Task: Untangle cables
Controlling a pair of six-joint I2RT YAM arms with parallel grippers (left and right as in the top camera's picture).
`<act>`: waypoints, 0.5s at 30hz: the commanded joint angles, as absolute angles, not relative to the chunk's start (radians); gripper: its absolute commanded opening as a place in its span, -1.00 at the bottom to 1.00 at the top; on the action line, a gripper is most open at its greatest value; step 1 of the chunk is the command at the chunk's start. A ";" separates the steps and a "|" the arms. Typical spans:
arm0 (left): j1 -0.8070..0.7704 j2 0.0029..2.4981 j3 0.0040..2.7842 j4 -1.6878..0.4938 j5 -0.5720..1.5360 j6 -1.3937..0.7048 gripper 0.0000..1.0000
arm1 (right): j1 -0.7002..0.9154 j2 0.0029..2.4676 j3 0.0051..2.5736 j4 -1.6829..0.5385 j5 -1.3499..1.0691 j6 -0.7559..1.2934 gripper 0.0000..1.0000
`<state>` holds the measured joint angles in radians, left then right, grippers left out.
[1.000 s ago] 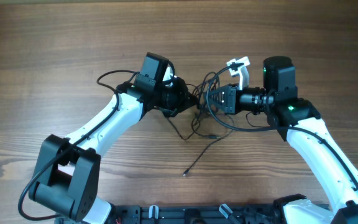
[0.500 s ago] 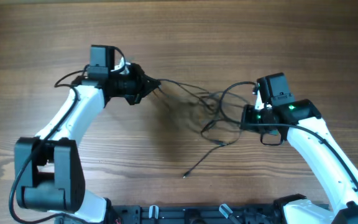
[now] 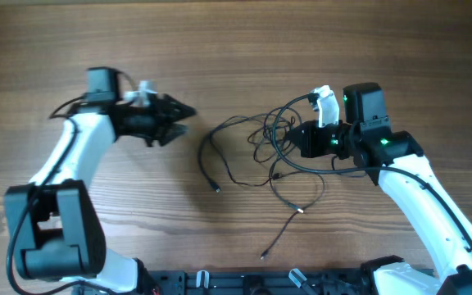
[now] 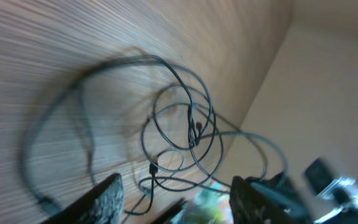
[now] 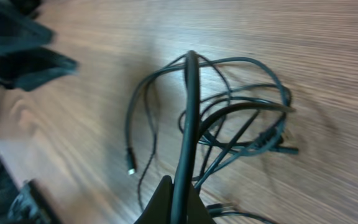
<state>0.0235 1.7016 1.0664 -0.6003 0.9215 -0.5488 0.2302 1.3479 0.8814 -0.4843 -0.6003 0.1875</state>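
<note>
Your left gripper [image 3: 188,120] is spread wide and empty, well apart from the cables [image 3: 273,143]. Your right gripper [image 3: 295,139] is pinched closed on 1 strand of the tangle.

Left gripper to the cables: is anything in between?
Nothing visible. Only bare wooden table lies between the open left gripper and the nearest loop of the cables. The right gripper holds the tangle's far side.

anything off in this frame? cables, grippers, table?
Nothing is damaged or spilled. The one oddity: the cables lie in a knotted clump by the right gripper, which pinches one strand, while the left gripper is open, empty and well clear of them.
</note>
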 commanded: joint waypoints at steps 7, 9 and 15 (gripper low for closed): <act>-0.400 1.698 1.065 -0.360 0.841 -0.505 0.08 | 0.233 1.333 0.889 -0.416 -0.918 0.157 -0.91; -0.440 1.698 1.065 -0.355 0.782 -0.533 0.06 | 0.233 1.333 0.889 -0.391 -0.973 0.160 -0.91; -0.496 1.698 1.065 -0.359 0.641 -0.538 -0.08 | 0.233 1.333 0.889 -0.350 -1.014 0.186 -0.92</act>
